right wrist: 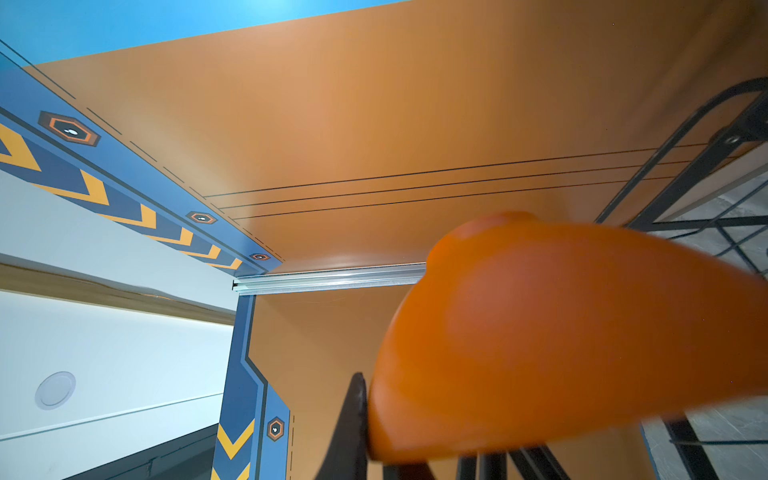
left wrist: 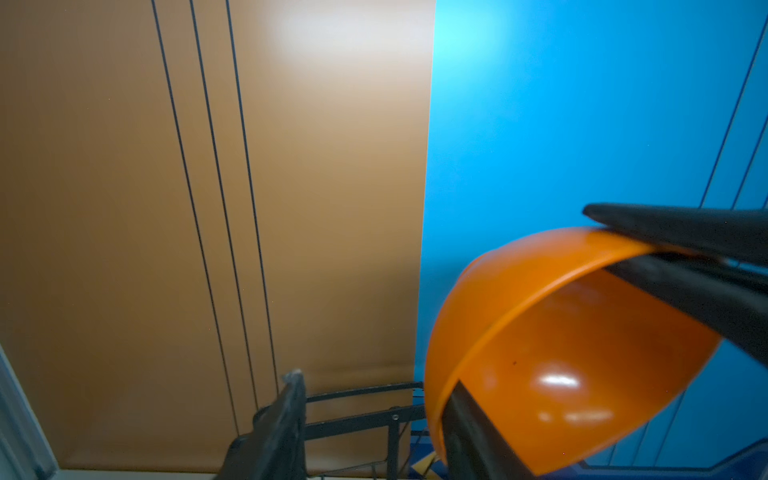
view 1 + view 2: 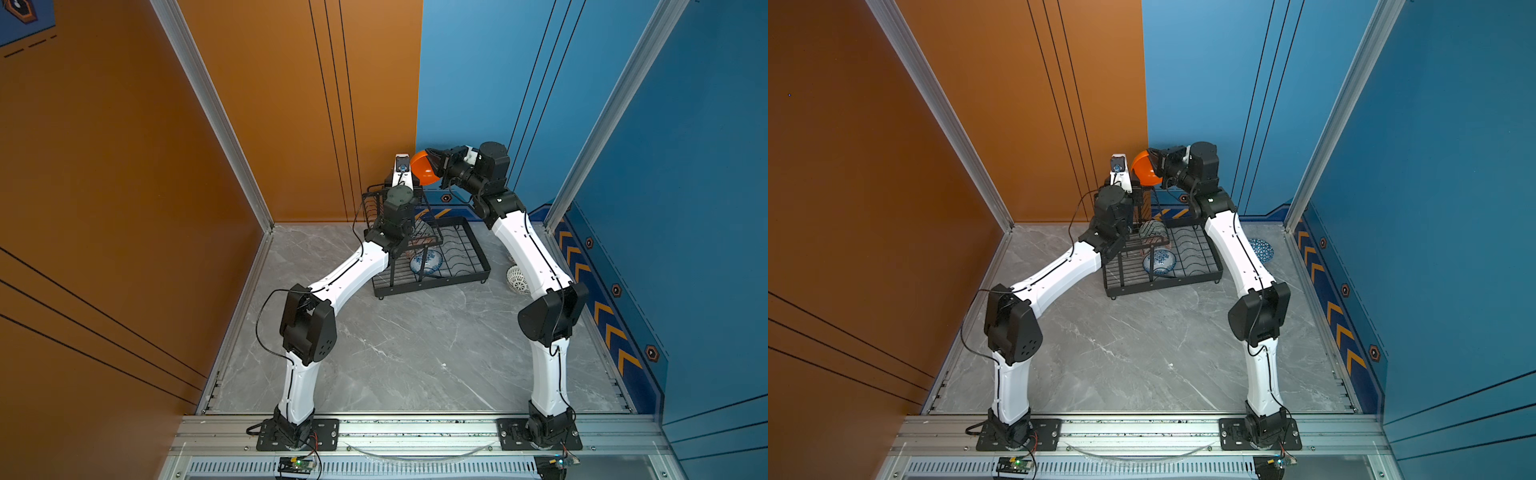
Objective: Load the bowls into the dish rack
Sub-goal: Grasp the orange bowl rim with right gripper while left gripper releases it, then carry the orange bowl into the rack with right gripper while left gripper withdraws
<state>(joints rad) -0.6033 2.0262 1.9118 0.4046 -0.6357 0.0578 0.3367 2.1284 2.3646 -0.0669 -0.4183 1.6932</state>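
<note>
Holding the plain orange bowl (image 3: 422, 172) aloft over the dish rack (image 3: 432, 284) — two claws at one rim.

My right claw (image 3: 432, 160) is clamped tight on the bowl's rim, which leaves the bowl tipped on edge; I judge that suits slotting it upright between the wires. My left claw (image 2: 372, 384) has its jaws apart, the rim between them but not pinched, so the right arm alone carries the weight. The bowl hangs high above the rack's upper tier, clear of the wires. Down in the lower tray sits the blue-white floral bowl (image 3: 426, 262); the white-black lattice bowl (image 3: 517, 279) waits on the bench (image 3: 395, 353) beside the right arm — outside the rack.
</note>
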